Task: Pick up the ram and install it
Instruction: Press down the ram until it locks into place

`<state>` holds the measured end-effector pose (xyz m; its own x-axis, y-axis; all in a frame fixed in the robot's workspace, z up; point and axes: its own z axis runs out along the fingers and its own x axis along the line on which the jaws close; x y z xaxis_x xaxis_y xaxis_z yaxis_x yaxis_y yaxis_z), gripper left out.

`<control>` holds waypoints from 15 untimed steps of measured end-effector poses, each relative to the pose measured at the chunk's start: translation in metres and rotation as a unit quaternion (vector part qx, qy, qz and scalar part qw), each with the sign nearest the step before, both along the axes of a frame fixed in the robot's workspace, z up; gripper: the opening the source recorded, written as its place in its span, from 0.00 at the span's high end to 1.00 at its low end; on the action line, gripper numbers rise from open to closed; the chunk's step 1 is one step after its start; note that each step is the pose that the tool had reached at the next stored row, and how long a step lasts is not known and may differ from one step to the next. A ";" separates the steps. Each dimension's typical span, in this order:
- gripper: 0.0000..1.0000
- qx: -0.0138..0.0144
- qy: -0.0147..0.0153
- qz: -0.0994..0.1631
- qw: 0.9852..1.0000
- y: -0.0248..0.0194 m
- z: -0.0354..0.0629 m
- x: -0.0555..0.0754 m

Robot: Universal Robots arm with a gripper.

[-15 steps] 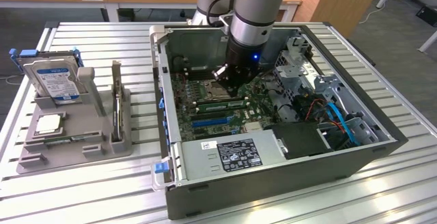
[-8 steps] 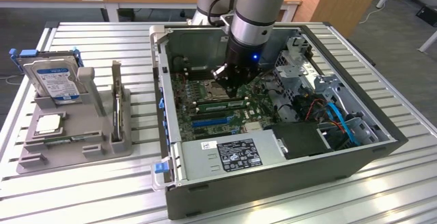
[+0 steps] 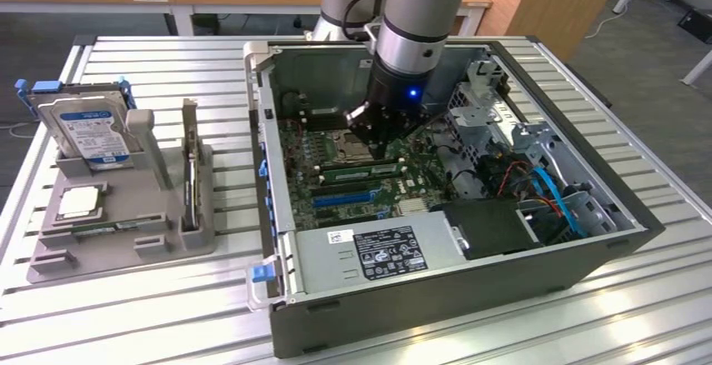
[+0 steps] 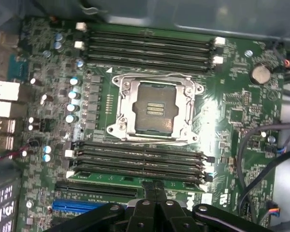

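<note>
The arm (image 3: pixel 418 23) stands nearly upright over the open computer case (image 3: pixel 445 282), reaching straight down so that its gripper (image 3: pixel 376 142) hangs just above the green motherboard (image 3: pixel 368 186) near the middle of the case, beside the empty processor socket (image 4: pixel 154 108). The gripper (image 4: pixel 153 191) is clenched, its fingertips pressed together with nothing visible between them. Just below it the ram (image 3: pixel 358 167) lies seated in a memory slot, its long axis running across the board from the case's hinged side toward the drive bays.
</note>
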<state>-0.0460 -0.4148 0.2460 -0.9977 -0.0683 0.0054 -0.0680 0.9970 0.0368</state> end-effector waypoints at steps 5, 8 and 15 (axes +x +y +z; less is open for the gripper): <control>0.89 0.000 0.000 -0.014 1.000 0.0003 0.0000 0.000; 0.89 -0.001 0.000 -0.027 1.000 0.0005 0.0000 0.000; 0.89 -0.001 0.000 -0.028 1.000 0.0005 -0.0002 -0.001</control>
